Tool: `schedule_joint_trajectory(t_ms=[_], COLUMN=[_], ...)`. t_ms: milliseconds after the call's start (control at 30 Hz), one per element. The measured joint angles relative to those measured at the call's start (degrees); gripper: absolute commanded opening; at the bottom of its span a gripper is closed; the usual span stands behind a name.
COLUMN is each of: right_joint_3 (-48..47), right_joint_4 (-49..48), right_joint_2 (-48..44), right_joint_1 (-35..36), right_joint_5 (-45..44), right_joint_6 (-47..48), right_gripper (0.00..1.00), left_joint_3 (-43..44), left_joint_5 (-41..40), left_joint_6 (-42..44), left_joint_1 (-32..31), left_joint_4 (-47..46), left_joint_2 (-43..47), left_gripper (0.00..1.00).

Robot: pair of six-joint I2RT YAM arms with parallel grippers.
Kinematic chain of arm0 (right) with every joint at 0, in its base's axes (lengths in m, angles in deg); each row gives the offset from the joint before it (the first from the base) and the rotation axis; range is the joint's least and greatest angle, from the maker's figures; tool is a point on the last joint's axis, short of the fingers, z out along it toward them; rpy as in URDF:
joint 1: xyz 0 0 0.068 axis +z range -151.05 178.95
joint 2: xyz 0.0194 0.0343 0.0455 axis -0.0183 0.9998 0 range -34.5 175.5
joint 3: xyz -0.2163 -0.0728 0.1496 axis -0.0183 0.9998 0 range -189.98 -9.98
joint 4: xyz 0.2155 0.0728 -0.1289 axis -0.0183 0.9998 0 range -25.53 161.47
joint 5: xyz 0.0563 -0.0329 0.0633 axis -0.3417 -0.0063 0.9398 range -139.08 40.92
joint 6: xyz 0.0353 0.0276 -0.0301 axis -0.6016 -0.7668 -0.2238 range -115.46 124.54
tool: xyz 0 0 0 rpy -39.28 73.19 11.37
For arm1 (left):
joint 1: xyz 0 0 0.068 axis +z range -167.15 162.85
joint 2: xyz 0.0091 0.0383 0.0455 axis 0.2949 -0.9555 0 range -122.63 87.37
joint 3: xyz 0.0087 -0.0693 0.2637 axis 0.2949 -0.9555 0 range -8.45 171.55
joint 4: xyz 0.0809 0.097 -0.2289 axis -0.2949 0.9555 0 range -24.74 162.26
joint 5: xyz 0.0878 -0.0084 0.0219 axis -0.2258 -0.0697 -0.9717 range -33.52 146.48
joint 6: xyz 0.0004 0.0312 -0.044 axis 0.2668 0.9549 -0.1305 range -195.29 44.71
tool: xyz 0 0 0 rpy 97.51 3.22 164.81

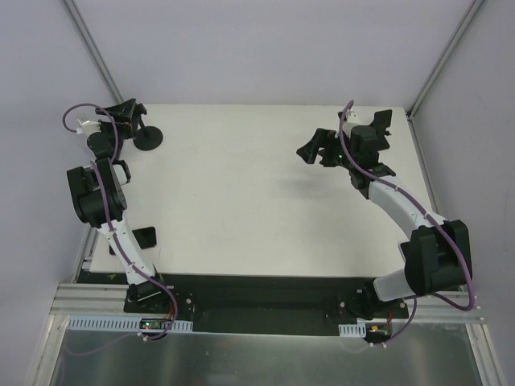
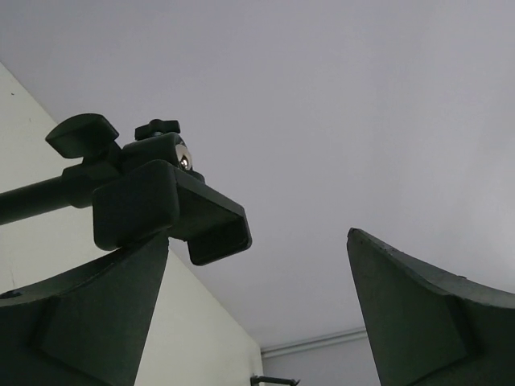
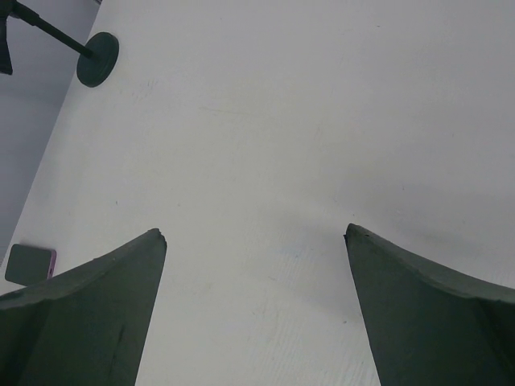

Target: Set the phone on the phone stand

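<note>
The phone [image 1: 145, 237] is a small flat black slab lying at the table's left edge, beside my left arm; it also shows in the right wrist view [image 3: 27, 264], with a pinkish edge. The phone stand [image 1: 149, 140] has a round black base at the back left, also seen in the right wrist view [image 3: 97, 59]. Its rod and clamp head [image 2: 165, 207] show close up in the left wrist view, just by my left finger. My left gripper [image 1: 133, 111] [image 2: 257, 241] is open and empty beside the stand's top. My right gripper [image 1: 311, 151] [image 3: 256, 233] is open and empty, above the table at the back right.
The white table [image 1: 257, 201] is bounded by grey walls with metal corner posts [image 1: 92, 56] at the back left and back right. A black mounting plate and rail [image 1: 265, 297] run along the near edge, by the arm bases.
</note>
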Motion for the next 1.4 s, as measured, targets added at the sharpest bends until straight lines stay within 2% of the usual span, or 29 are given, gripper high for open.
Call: schedule_joint_trajectory(t_ms=[267,467,533,600,700,733,867,1033,1067,1100,1267,1400], right_joint_3=[0.1,0.1,0.1,0.1,0.1,0.1,0.1,0.0,-0.1,-0.4,-2.8,-4.9], right_joint_4=[-1.5,-2.2,-2.4,-2.4,-2.4,-2.4,-2.9,-3.0,-2.8,-2.4,0.3,1.0], right_joint_2=[0.0,0.1,0.2,0.2,0.3,0.3,1.0,2.9,3.3,3.9,5.6,6.3], right_joint_1=[-0.1,-0.1,-0.1,-0.1,-0.1,-0.1,-0.1,0.2,0.3,0.5,3.3,5.6], right_joint_5=[0.8,1.0,1.0,1.0,1.0,1.0,1.0,1.0,0.8,0.5,-1.9,-2.7], right_joint_6=[-0.5,-1.2,-1.3,-1.3,-1.4,-1.4,-1.5,-1.4,-1.2,-0.9,1.0,2.1], right_gripper=[0.96,0.96,0.96,0.96,0.96,0.96,0.96,0.96,0.96,0.96,0.96,0.96], left_joint_3=[1.9,2.3,3.0,3.9,5.8,6.6,7.9,8.1,7.8,7.0,-0.3,-9.6], left_joint_5=[-1.0,-2.1,-2.5,-2.9,-3.0,-2.9,-2.8,-1.1,-0.8,-0.2,2.5,3.5], left_joint_6=[-0.5,-0.7,-0.7,-0.7,-1.2,-1.2,-1.2,-1.4,-1.3,-1.3,-1.0,-1.2], left_joint_1=[0.0,0.0,0.0,0.0,0.0,0.0,0.0,0.1,0.2,0.3,0.0,-3.1], left_joint_4=[0.0,1.2,1.5,2.1,3.1,3.3,6.3,6.8,7.0,7.3,8.4,9.1], left_joint_2=[-3.3,-4.0,-4.5,-5.1,-6.1,-6.5,-6.7,-6.6,-6.3,-5.7,0.7,8.5], left_gripper=[0.91,0.87,0.83,0.78,0.61,0.51,0.31,0.16,0.05,0.00,0.00,0.00])
